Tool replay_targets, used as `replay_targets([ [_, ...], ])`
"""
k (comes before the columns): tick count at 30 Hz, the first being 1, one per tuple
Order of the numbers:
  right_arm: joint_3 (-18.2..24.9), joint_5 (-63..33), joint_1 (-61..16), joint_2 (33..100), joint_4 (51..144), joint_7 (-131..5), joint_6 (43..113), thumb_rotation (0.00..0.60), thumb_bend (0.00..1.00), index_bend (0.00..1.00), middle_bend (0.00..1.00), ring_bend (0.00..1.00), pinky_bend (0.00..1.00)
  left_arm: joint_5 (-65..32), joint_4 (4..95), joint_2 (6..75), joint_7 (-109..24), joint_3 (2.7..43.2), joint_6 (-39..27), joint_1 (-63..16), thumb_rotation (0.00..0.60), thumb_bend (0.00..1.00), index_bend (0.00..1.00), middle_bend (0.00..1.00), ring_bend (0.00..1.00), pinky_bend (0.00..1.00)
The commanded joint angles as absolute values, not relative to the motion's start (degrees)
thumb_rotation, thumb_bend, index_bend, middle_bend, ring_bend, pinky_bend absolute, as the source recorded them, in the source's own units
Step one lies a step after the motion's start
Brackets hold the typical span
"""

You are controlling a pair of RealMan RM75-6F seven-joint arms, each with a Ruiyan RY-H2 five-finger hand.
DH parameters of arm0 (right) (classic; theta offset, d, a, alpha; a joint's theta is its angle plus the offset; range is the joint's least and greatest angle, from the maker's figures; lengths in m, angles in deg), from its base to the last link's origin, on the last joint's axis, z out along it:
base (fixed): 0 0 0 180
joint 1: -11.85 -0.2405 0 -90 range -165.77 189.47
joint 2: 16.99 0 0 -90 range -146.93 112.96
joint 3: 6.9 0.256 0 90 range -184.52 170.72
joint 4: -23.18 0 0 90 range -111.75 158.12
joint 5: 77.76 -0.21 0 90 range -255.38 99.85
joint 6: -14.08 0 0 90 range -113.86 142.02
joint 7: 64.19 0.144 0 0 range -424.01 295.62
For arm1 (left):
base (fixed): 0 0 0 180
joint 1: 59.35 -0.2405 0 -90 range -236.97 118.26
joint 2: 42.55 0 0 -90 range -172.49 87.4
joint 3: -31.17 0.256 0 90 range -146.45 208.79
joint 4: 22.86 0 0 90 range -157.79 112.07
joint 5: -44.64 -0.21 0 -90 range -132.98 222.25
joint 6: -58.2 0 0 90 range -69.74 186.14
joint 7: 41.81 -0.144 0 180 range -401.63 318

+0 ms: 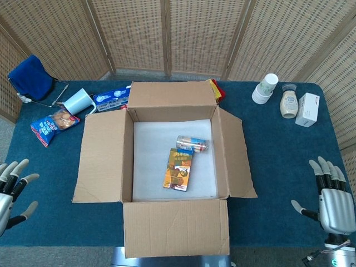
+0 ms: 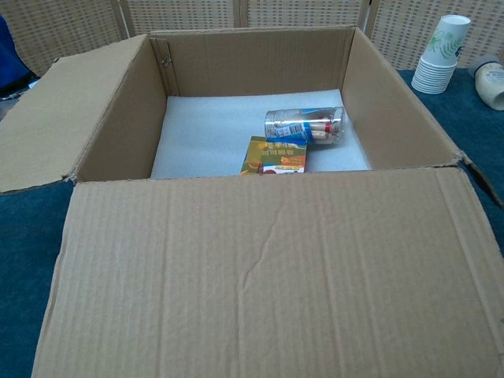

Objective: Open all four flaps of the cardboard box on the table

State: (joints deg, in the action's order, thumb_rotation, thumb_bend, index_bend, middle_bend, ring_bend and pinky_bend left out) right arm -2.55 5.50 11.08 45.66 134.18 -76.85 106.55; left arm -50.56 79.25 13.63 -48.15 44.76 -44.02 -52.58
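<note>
The cardboard box (image 1: 103,158) sits mid-table with its flaps folded outward: left flap (image 1: 100,156), right flap (image 1: 236,153), near flap (image 1: 175,225) and far flap (image 1: 169,94). In the chest view the near flap (image 2: 268,268) fills the foreground. Inside lie an orange carton (image 1: 178,168) and a clear jar (image 1: 192,143) on white foam. My left hand (image 1: 10,192) hovers at the table's left edge, fingers spread, holding nothing. My right hand (image 1: 331,203) is at the front right, fingers spread, empty. Neither hand touches the box.
Left of the box lie a snack bag (image 1: 53,125), a tipped blue cup (image 1: 78,101), a tissue pack (image 1: 111,97) and a blue cloth (image 1: 30,78). At the back right stand stacked paper cups (image 1: 265,88), a bottle (image 1: 288,103) and a white carton (image 1: 307,109).
</note>
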Motion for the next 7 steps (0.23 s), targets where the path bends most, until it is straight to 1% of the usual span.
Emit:
replay_targets([
  [1, -1.9, 4.0, 11.6, 44.1, 134.6, -74.1, 106.4, 0.6, 0.11, 0.0, 0.0, 0.0, 0.0, -51.5, 76.7, 16.6, -46.3, 44.1, -46.3, -55.7, 0.6, 0.14, 0.24, 0.03, 0.0, 0.04],
  [7, -1.9, 3.7, 11.9, 42.6, 135.0, -72.4, 105.6, 0.6, 0.1, 0.0, 0.0, 0.0, 0.0, -51.9, 75.0, 19.4, -45.5, 42.6, -47.3, -58.4, 0.6, 0.14, 0.24, 0.02, 0.0, 0.03],
])
